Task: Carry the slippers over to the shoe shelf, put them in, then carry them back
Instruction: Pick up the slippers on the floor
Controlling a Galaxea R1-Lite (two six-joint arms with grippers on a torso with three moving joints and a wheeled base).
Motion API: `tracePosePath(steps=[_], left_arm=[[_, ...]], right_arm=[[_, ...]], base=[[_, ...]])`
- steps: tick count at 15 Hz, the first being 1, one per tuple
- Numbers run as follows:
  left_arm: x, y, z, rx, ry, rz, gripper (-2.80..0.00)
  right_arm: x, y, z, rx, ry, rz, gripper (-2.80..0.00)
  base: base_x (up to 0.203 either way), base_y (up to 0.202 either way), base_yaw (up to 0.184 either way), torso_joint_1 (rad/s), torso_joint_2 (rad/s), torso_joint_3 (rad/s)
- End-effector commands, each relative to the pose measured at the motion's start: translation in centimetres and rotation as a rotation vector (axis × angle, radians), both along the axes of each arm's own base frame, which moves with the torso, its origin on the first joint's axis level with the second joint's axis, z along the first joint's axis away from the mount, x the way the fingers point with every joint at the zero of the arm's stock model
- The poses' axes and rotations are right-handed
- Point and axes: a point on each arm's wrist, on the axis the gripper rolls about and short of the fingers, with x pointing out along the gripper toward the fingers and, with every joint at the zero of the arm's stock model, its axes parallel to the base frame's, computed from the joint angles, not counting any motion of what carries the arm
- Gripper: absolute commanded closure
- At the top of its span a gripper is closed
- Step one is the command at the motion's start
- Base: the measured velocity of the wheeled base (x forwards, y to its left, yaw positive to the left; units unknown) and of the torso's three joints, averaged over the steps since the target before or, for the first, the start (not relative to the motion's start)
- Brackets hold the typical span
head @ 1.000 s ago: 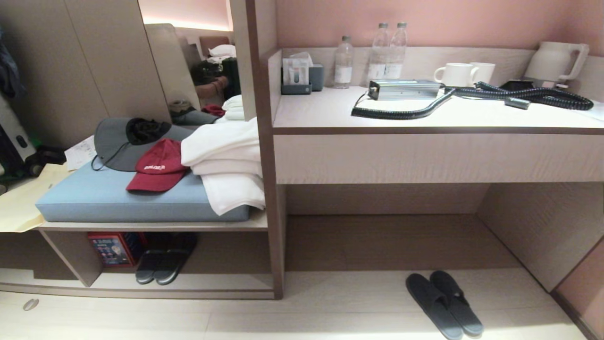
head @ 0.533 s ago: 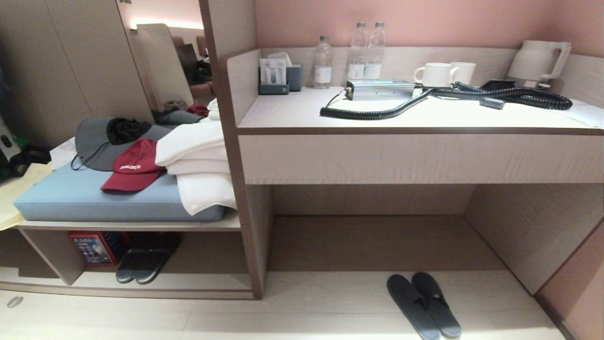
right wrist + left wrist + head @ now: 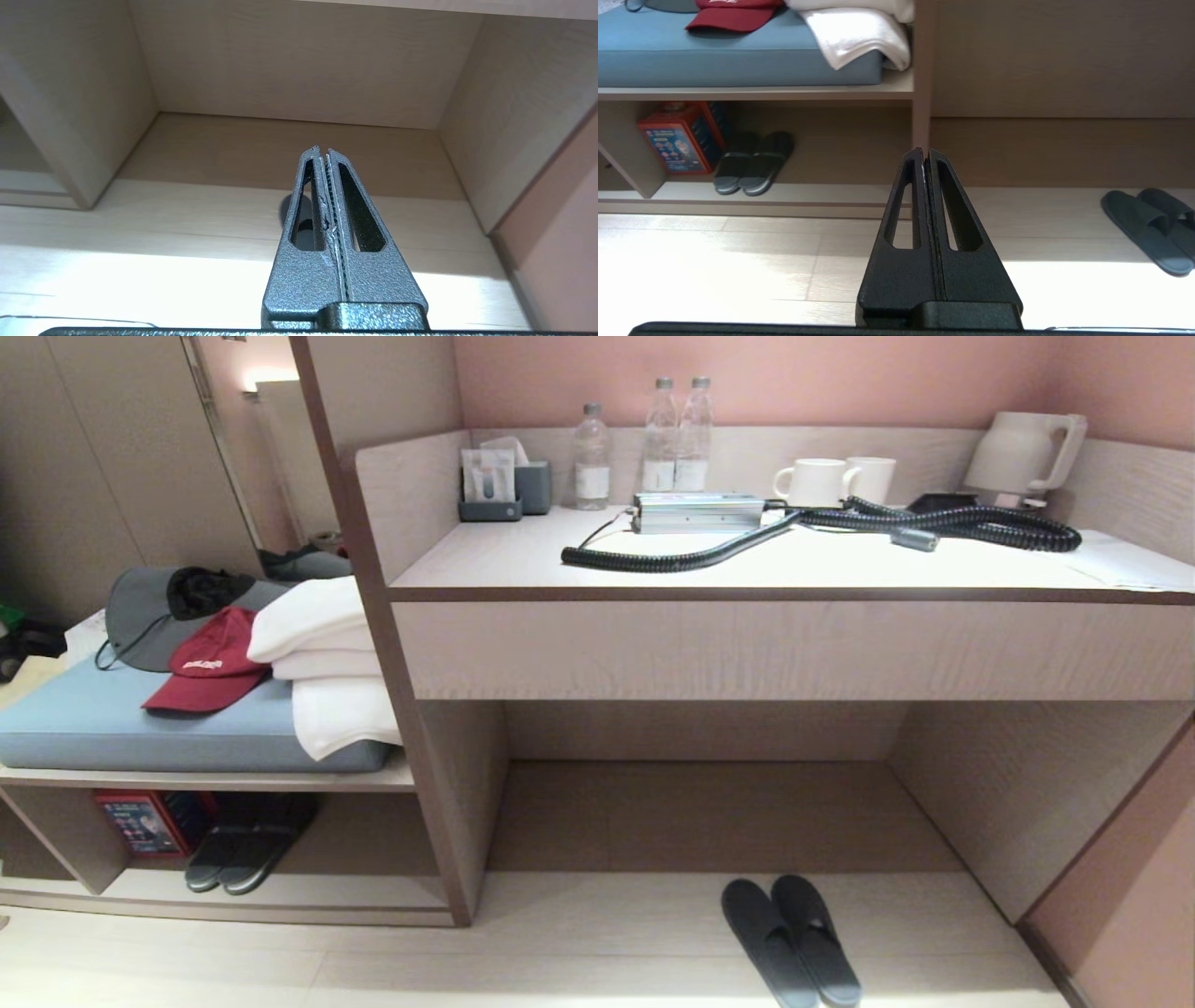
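The slippers (image 3: 792, 943), a dark slate-blue pair, lie side by side on the pale floor in front of the desk recess. They also show at the edge of the left wrist view as the slippers (image 3: 1148, 228). The shoe shelf (image 3: 308, 896) is the low cubby under the blue cushion, off to the left; its base board (image 3: 808, 191) is seen from the left wrist too. My left gripper (image 3: 925, 151) is shut and empty, low over the floor. My right gripper (image 3: 323, 150) is shut and empty, facing the recess, with a dark rounded shape (image 3: 284, 210) partly hidden behind it. Neither arm is in the head view.
A black slipper pair (image 3: 233, 859) and a red box (image 3: 140, 821) sit in the shelf. The cushion (image 3: 112, 733) holds a red cap, a grey hat and white towels. The desk counter (image 3: 747, 644) carries bottles, cups, a kettle and a coiled hose. A wall closes the right side.
The whole head view has slid to the left, so the camera has moved; the slippers, shelf and desk things keep their places relative to each other.
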Motion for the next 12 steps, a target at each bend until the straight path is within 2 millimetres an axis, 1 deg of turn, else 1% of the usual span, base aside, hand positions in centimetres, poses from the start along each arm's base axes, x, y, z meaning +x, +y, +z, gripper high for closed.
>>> tracePosePath(steps=[1,10,12], left_arm=[[0.00,0.00,0.01,0.000,-0.001,0.000,0.00],[0.00,0.00,0.02,0.001,-0.002,-0.001,0.00],[0.00,0.00,0.02,0.001,-0.002,-0.001,0.00]], right_arm=[[0.00,0.00,0.00,-0.001,-0.001,0.000,0.00],[0.01,0.00,0.00,-0.001,0.001,0.000,0.00],[0.01,0.00,0.00,-0.001,0.001,0.000,0.00]], base=[[0.000,-0.194,0.003,0.002,0.00,0.007],[0.000,-0.194,0.002,0.004,0.00,0.002],[0.000,-0.098,0.000,0.001,0.00,-0.002]])
